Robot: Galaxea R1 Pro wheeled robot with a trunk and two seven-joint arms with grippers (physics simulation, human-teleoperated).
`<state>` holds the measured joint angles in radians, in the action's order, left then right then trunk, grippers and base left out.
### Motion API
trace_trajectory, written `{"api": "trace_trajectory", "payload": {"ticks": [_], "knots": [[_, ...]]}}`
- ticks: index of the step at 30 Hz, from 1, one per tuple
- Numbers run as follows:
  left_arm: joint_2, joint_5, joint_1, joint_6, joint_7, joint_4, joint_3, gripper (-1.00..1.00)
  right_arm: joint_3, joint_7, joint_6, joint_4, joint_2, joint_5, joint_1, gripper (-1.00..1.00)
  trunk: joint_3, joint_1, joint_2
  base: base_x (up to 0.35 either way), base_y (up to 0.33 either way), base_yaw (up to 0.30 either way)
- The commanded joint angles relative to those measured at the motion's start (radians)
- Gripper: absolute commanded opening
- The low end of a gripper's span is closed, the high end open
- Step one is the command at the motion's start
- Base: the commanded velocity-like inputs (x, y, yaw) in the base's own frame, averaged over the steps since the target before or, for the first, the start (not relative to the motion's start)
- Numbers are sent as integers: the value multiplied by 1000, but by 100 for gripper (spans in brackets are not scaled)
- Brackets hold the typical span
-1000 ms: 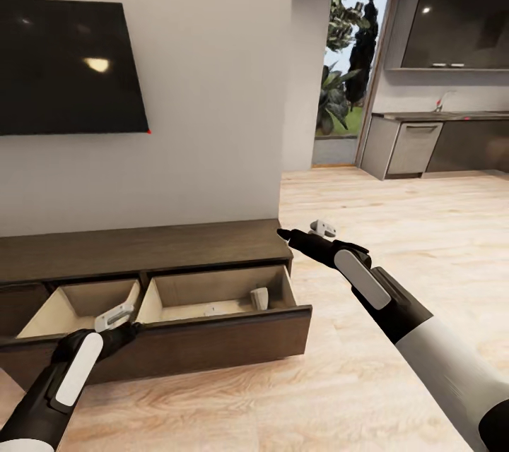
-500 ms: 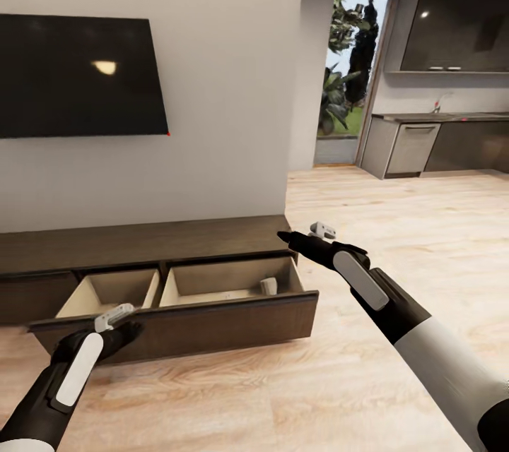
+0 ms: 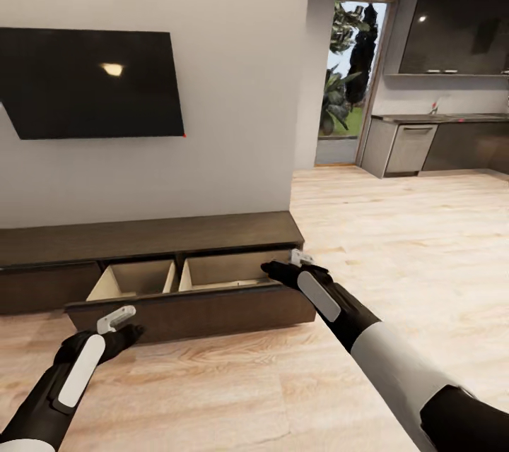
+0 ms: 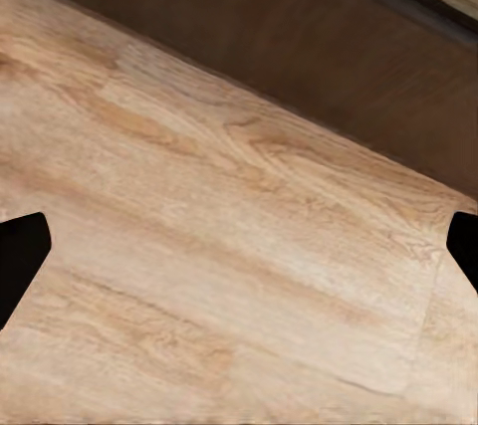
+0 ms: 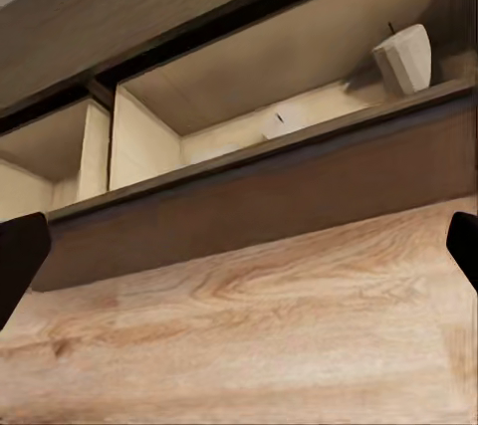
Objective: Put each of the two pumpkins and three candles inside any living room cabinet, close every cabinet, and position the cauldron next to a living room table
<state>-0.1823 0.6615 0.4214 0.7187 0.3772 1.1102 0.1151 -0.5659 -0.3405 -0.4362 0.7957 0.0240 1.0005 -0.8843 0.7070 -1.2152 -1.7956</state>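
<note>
drawers stand pulled out from the low dark-brown cabinet (image 3: 148,236) against the wall, two compartments side by side behind one wide front panel. from the head view both compartments look pale inside, and their contents are hidden behind the front. the right wrist view looks in over the front edge and shows more: a stubby beige candle (image 5: 403,57) sits at the far end of the wider compartment, tilted against the wall, and a small pale object (image 5: 284,123) lies on the drawer floor, too small to identify. the narrower compartment (image 5: 45,161) shows bare walls as far as visible.

right hand (image 3: 277,270) hovers just at the drawer's right front corner, fingers spread wide with nothing between them. left hand (image 3: 126,332) hangs near the front panel's left part, low over the wood floor (image 4: 229,276), fingers also spread apart, holding nothing.

a dark television (image 3: 92,85) hangs on the wall above the cabinet.
</note>
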Motion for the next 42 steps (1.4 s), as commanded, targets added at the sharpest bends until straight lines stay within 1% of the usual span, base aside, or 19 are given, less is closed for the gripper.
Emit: {"api": "trace_trajectory", "payload": {"ticks": [1, 3, 6, 9, 11, 12, 15, 16, 18, 19, 22, 25, 28, 30, 34, 38, 40, 41, 42], "knots": [[0, 11, 0, 2, 10, -12, -1, 100, -2, -10, 0, -3, 5, -3, 0, 100, -2, 5, 7, -318, 115, 0], [2, 10, 0, 1, 11, -39, -2, 100, -2, -10, 8, -14, 9, -13, 8, 100, -8, 12, 21, -321, 108, 0], [7, 8, -3, 0, 12, -88, -13, 100, -3, -9, 64, -66, 13, -22, 50, 100, -18, 24, 42, -328, 82, 0], [11, 7, -8, -37, 11, -164, -77, 100, -15, -2, 140, -120, 12, -25, 109, 100, -24, 31, 56, -334, 23, 0], [13, 9, -8, -109, 9, -226, -123, 100, -36, 0, 184, -132, 11, -25, 133, 100, -24, 31, 56, -213, 7, 0], [14, 11, -9, -169, 7, -270, -160, 100, -56, 1, 216, -142, 11, -25, 149, 100, -24, 31, 56, -85, 3, 0], [16, 12, -9, -246, 3, -347, -218, 100, -81, 2, 280, -177, 11, -24, 171, 100, -24, 31, 56, -42, 1, 0], [25, 13, -9, -380, -1, -458, -266, 100, -103, 4, 345, -255, 13, -26, 182, 100, -24, 31, 56, -6, 0, 0], [37, 12, -9, -471, -4, -514, -276, 100, -125, 4, 366, -282, 13, -28, 184, 100, -24, 31, 56, -3, 0, 0], [41, 13, -9, -498, -5, -530, -278, 100, -132, 4, 382, -289, 13, -27, 184, 100, -24, 31, 56, 0, 0, 0], [43, 14, -10, -520, -7, -543, -280, 100, -138, 5, 410, -297, 12, -25, 185, 100, -24, 31, 56, 0, 0, 0], [44, 14, -11, -526, -7, -547, -281, 100, -139, 5, 420, -301, 11, -24, 186, 100, -24, 31, 56, 0, 0, 0], [45, 13, -12, -528, -9, -548, -287, 100, -140, 6, 447, -332, 11, -25, 189, 100, -24, 31, 56, 0, 0, 0], [45, 13, -12, -528, -9, -546, -305, 100, -141, 13, 481, -364, 12, -26, 190, 100, -18, 24, 42, 0, 0, 0], [45, 13, -12, -529, -8, -543, -347, 100, -141, 44, 511, -397, 12, -27, 191, 100, -5, 8, 14, 0, 0, 0], [46, 13, -12, -556, -9, -540, -368, 100, -145, 71, 520, -411, 12, -28, 191, 100, 7, -7, -14, 0, 0, 0], [50, 13, -12, -596, -9, -541, -389, 100, -169, 74, 522, -417, 13, -40, 191, 100, 13, -15, -28, 0, 0, 0], [55, 13, -12, -625, -9, -540, -417, 100, -196, 74, 523, -420, 13, -54, 191, 100, 17, -18, -35, 0, 0, 0], [59, 13, -12, -638, -8, -543, -440, 100, -212, 74, 524, -420, 14, -63, 191, 100, 20, -22, -42, 0, 0, 0]]}}
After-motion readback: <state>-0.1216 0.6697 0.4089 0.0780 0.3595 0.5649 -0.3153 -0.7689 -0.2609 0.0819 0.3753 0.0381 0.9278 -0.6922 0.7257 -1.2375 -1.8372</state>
